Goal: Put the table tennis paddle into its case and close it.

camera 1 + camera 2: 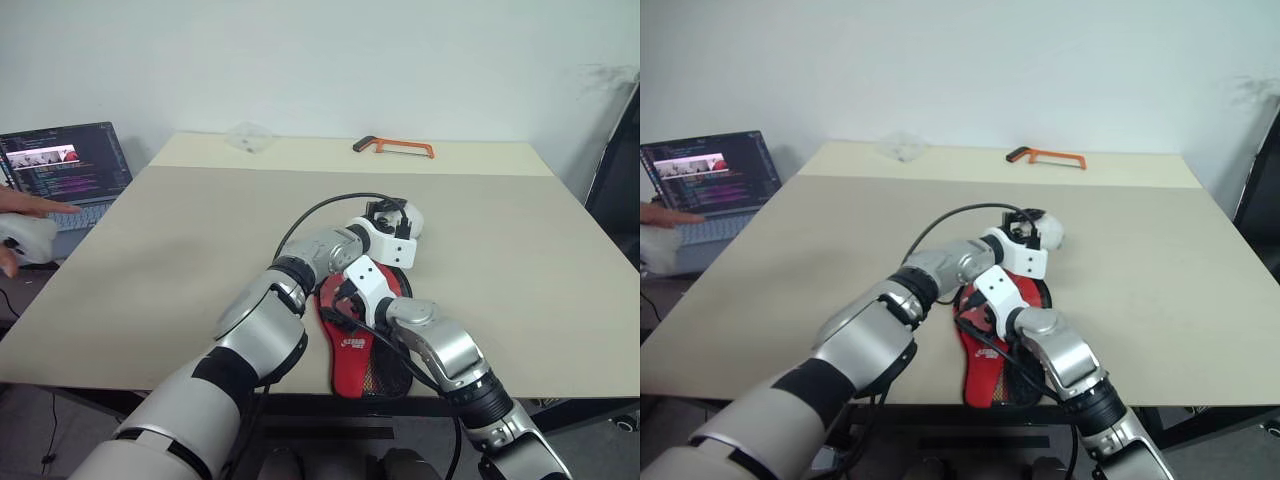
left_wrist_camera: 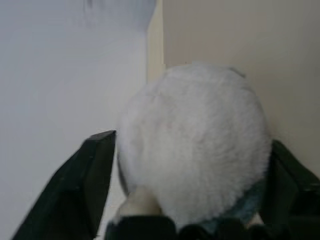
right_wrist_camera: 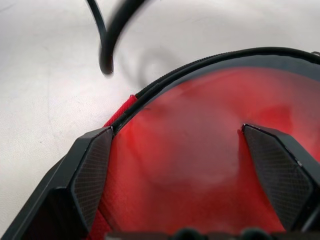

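The right gripper [image 3: 182, 170] is spread wide with nothing pinched — in its wrist view both black fingers [image 3: 87, 175] hang right over the red face of the case [image 1: 362, 345], one on each side. Can't tell if they touch the plastic or just hover.

The left gripper [image 1: 385, 215] sits a bit farther out on the table, just past the far end of the case. Its fingers [image 2: 82, 182] also stand wide apart, and between them in the wrist view there's a fuzzy white rounded thing [image 2: 192, 142]. It's blurry, so my best guess is that it's a fluffy toy being held and not part of the robot's own hand.

The case lies near the front edge of the table [image 1: 180, 240], about the middle, long axis running near-to-far, with the red logo panel and black mesh at the near end. The zip edge curves around the red face in the right wrist view. The paddle looks to be inside behind the clear window, but I can't separate paddle red from case red.

A black cable [image 1: 320, 208] loops from the left arm over the table just left of the case.

Farther out — an orange hacksaw [image 1: 393, 147] at the far edge, a clear plastic thing [image 1: 249, 136] left of it, and off the table's left side a laptop [image 1: 66, 165] with a person's hand [image 1: 25, 205] by it.
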